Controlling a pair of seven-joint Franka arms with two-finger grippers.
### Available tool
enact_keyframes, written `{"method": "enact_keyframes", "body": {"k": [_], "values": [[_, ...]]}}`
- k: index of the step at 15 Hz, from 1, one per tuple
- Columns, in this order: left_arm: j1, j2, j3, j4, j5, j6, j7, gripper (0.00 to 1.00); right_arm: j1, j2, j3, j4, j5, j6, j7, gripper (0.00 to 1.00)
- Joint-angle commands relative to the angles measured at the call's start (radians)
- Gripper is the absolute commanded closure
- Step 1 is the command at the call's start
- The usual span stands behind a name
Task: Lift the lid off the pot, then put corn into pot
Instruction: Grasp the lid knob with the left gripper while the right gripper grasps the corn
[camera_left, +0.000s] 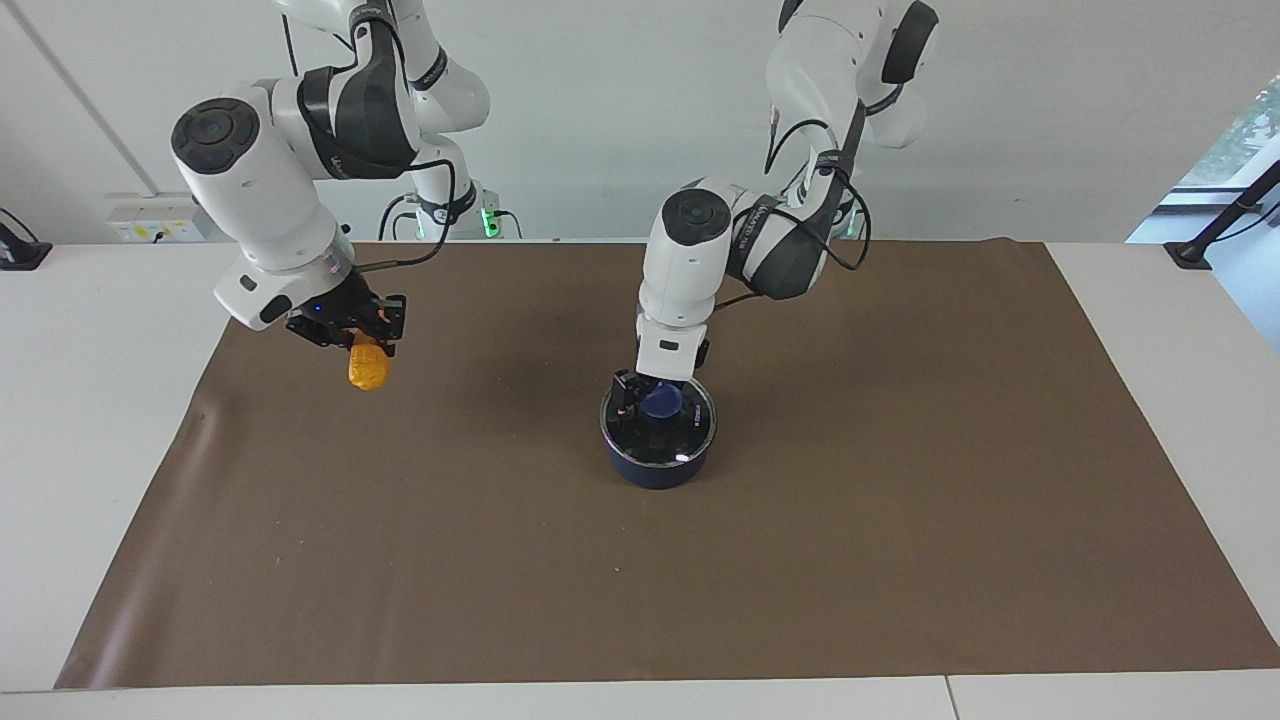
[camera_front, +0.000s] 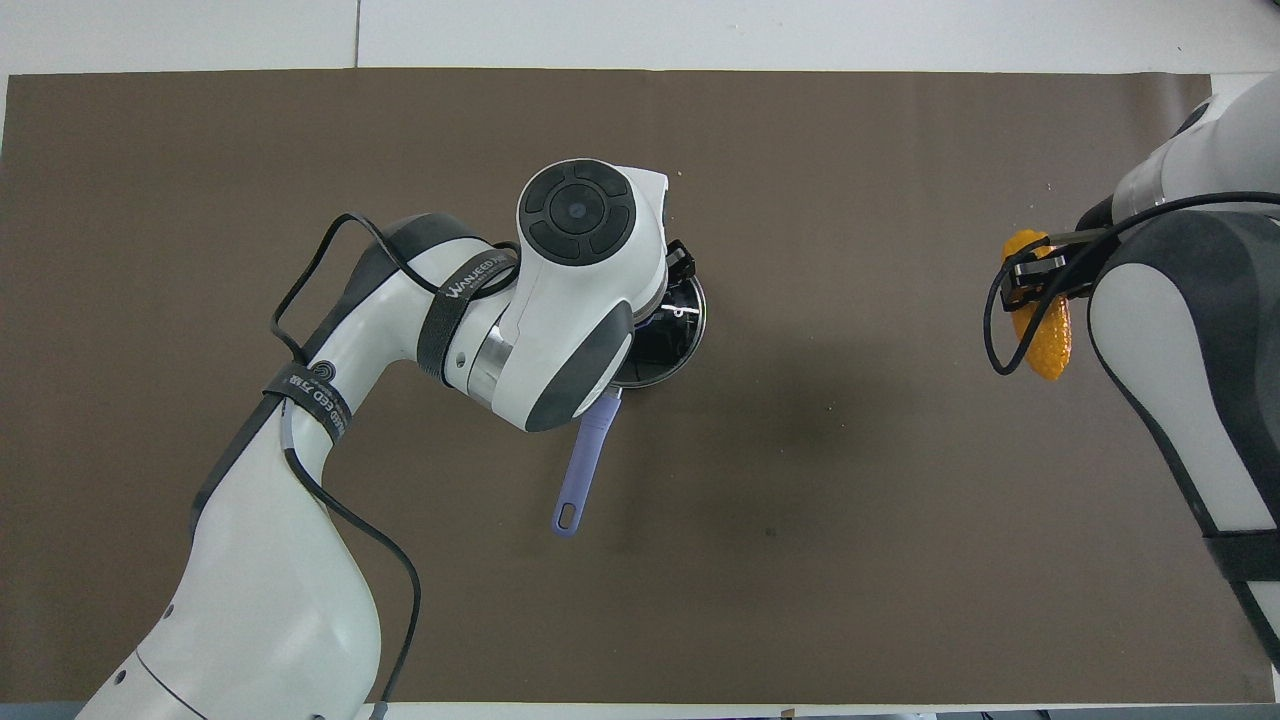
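Note:
The navy pot (camera_left: 655, 470) stands mid-mat with the glass lid (camera_left: 683, 430) on it. The lid's blue knob (camera_left: 661, 401) points up. The pot's long blue handle (camera_front: 585, 460) points toward the robots. My left gripper (camera_left: 657, 398) is down over the lid, open, with a finger on either side of the knob. In the overhead view the left arm hides most of the lid (camera_front: 683, 330). My right gripper (camera_left: 362, 340) is shut on the corn (camera_left: 367, 369) and holds it above the mat near the right arm's end; the corn also shows in the overhead view (camera_front: 1043, 335).
A brown mat (camera_left: 900, 560) covers most of the white table (camera_left: 100, 450). Nothing else lies on the mat.

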Motion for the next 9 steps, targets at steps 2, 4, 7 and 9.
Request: {"method": "enact_keyframes", "body": {"k": [2,4,7,9], "values": [[-0.016,-0.035,0.017,-0.046,0.023,-0.001,-0.022,0.13,-0.001,-0.007,0.011,-0.015,0.006,0.023,0.018,1.0],[-0.016,-0.037,0.015,-0.046,0.039,-0.013,-0.022,0.14,0.001,-0.007,0.011,-0.015,0.006,0.025,0.041,1.0],[-0.016,-0.035,0.015,-0.036,0.045,-0.033,-0.021,0.23,0.01,-0.007,0.011,-0.015,0.006,0.025,0.041,1.0],[-0.016,-0.035,0.015,-0.036,0.045,-0.033,-0.022,0.29,0.01,-0.007,0.011,-0.015,0.007,0.025,0.041,1.0]]}}
